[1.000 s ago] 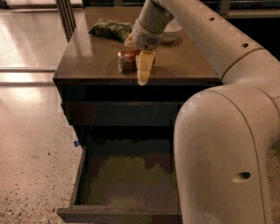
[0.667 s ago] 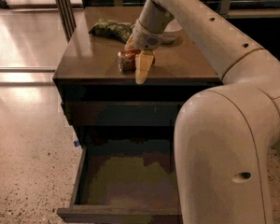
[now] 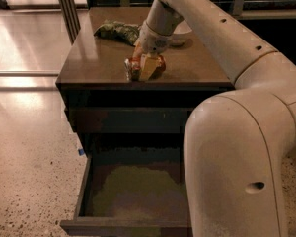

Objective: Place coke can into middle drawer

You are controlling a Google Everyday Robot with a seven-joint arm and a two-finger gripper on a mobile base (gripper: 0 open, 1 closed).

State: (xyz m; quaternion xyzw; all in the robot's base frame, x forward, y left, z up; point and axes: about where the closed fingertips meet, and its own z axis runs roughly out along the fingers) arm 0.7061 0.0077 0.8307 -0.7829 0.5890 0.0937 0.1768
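The coke can (image 3: 134, 68) lies on its side near the front edge of the dark cabinet top (image 3: 93, 63), red with a silvery end to the left. My gripper (image 3: 147, 63) comes down on it from above, one pale finger (image 3: 148, 67) across the can's front, the jaws closing around its middle. The can still rests on the top. Below, the middle drawer (image 3: 84, 186) is pulled out, open and empty, showing an olive-grey floor. My arm's large pale body hides the drawer's right part.
A green foil snack bag (image 3: 116, 31) lies at the back left of the cabinet top. A white bowl (image 3: 181, 31) sits behind my wrist at the back. A closed dark drawer front (image 3: 123, 120) is above the open drawer. Speckled floor lies to the left.
The front finger has drawn in toward the can; more of the can's red right part shows now. The can, bag and drawer have stayed in place.
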